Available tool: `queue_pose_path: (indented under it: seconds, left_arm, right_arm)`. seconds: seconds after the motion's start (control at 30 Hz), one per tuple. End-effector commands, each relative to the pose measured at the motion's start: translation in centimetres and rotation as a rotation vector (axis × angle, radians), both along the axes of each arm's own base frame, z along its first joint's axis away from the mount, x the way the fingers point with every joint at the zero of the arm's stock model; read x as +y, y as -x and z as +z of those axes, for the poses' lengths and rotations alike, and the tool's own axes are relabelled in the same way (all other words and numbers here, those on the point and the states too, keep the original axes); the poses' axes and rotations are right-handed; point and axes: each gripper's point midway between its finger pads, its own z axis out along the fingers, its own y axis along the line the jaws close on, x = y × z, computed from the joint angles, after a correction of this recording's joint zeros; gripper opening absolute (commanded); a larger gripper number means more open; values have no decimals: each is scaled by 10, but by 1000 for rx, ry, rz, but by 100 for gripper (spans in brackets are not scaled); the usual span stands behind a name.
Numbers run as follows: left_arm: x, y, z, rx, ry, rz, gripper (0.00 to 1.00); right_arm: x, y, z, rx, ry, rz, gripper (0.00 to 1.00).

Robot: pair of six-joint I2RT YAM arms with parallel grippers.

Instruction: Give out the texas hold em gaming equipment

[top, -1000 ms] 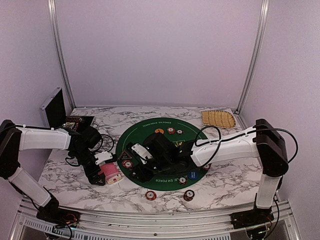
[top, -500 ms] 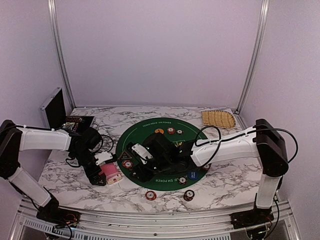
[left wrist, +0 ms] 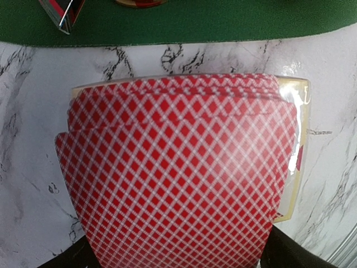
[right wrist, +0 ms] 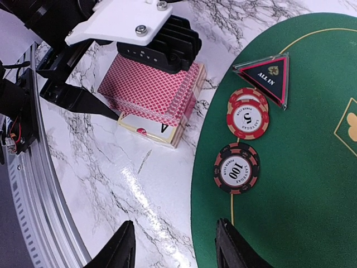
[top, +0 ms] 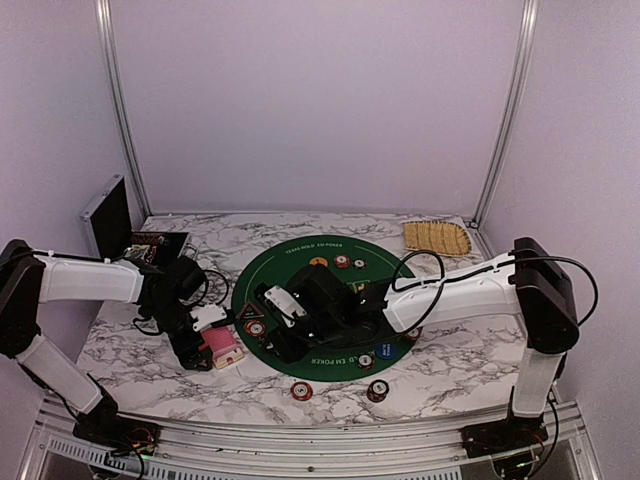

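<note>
Straddling the cards [left wrist: 178,167], the left pincer [left wrist: 181,254] could spill them. The spread right pincer [right wrist: 175,245] might knock nearby chips [right wrist: 247,115].

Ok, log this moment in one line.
left gripper: straddling red-backed cards, grip unclear | right gripper: open, empty, over green mat edge near 100 chip

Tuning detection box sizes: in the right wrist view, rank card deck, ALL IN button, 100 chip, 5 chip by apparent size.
1. card deck
2. ALL IN button, 100 chip, 5 chip: roughly alike, not rankable.
</note>
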Motion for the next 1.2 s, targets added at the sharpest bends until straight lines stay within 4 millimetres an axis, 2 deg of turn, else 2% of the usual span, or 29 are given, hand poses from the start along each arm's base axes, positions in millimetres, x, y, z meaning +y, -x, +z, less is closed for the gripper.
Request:
queue_pose_path:
  seconds: [0.0, 0.47, 0.7, 0.97, 1.17]
  left_arm:
    - [2, 18, -15, 70, -16, -27, 90]
    - [3, 20, -17, 75, -29, -46, 80]
    - [1, 21, -18, 83, -27, -52, 78]
    - [1, 19, -16, 73, -30, -57, 62]
    - [-1, 16, -10, 52, -21, -59, 57]
  right_arm:
    - [-3, -5, 16, -23, -22, -14, 47]
    - [-3, -4, 12, -13, -19, -14, 45]
    - [-5, -3, 9, -5, -16, -16, 44]
    - [-7, -3, 7, 8, -17, -24, 43]
    - [-6, -2, 6, 33, -27, -29, 44]
